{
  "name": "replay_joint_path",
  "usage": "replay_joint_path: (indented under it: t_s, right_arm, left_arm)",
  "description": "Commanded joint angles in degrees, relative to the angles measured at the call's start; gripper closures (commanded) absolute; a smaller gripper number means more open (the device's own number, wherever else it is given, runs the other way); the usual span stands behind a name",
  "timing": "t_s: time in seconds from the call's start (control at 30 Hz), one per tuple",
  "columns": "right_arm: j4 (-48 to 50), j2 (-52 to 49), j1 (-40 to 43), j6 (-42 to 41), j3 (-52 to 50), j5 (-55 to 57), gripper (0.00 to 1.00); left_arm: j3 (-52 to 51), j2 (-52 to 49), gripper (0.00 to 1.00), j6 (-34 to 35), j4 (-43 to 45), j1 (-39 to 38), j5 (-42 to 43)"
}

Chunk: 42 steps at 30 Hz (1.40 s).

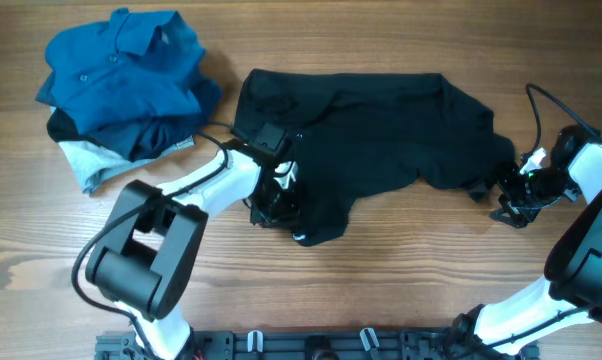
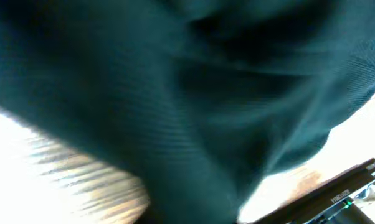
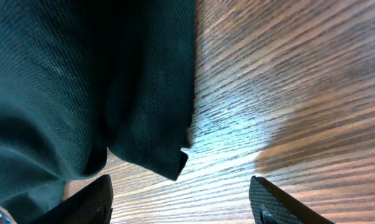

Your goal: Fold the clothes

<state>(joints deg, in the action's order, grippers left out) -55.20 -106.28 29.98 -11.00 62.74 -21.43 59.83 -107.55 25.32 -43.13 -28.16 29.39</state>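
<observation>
The clothes, a black shirt [image 1: 381,130], lie crumpled across the middle of the wooden table. My left gripper [image 1: 281,205] sits on the shirt's lower left part. Its fingers are hidden in the left wrist view, where blurred black fabric [image 2: 194,93] fills the frame down to the jaws; it is shut, apparently on that fabric. My right gripper [image 1: 511,205] is low at the shirt's right sleeve end. It is open [image 3: 181,205], and a hem corner of the shirt [image 3: 175,163] hangs just ahead of the gap, touching neither finger.
A pile at the back left holds a bright blue polo [image 1: 121,70] over a pale grey-blue garment [image 1: 91,165]. A black equipment rail [image 1: 311,345] runs along the table's front edge. Bare wood [image 3: 287,93] lies right of the sleeve.
</observation>
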Motion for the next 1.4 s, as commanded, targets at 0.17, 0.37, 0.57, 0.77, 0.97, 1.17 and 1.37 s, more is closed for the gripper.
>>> replay_joint_path:
  t_s: [0.17, 0.37, 0.57, 0.77, 0.97, 1.17, 1.37]
  right_arm:
    - [-0.83, 0.55, -0.17, 2.05, -0.2, -0.9, 0.27]
    - [-1.44, 0.52, -0.17, 3.98, -0.2, -1.53, 0.26]
    - [-8.28, 0.52, -0.17, -2.62, -0.2, 10.49, 0.21]
    - [-3.23, 0.52, -1.9, 2.23, -2.36, -1.7, 0.33]
    - [11.58, 0.52, -7.1, -6.64, -3.63, -1.4, 0.9]
    - [30.47, 0.52, -7.98, -15.69, -3.5, -2.16, 0.96]
    - [40.26, 0.55, -6.45, -16.02, -1.29, -12.09, 0.3]
  left_arm:
    - [3.3, 11.61, 0.96, -2.64, -17.88, 13.73, -11.58]
    - [3.3, 20.61, 0.96, -2.6, -19.52, 20.09, -17.51]
    - [3.3, 20.96, 0.96, -2.62, -19.43, 20.06, -18.62]
    - [3.3, 20.96, 0.96, -2.6, -17.97, 20.06, -18.58]
    - [3.3, 20.96, 0.96, -2.6, -17.84, 20.02, -18.58]
    - [3.3, 20.96, 0.96, -2.6, -17.49, 20.02, -18.58]
    - [3.3, 20.96, 0.96, -2.6, -17.09, 20.02, -18.58]
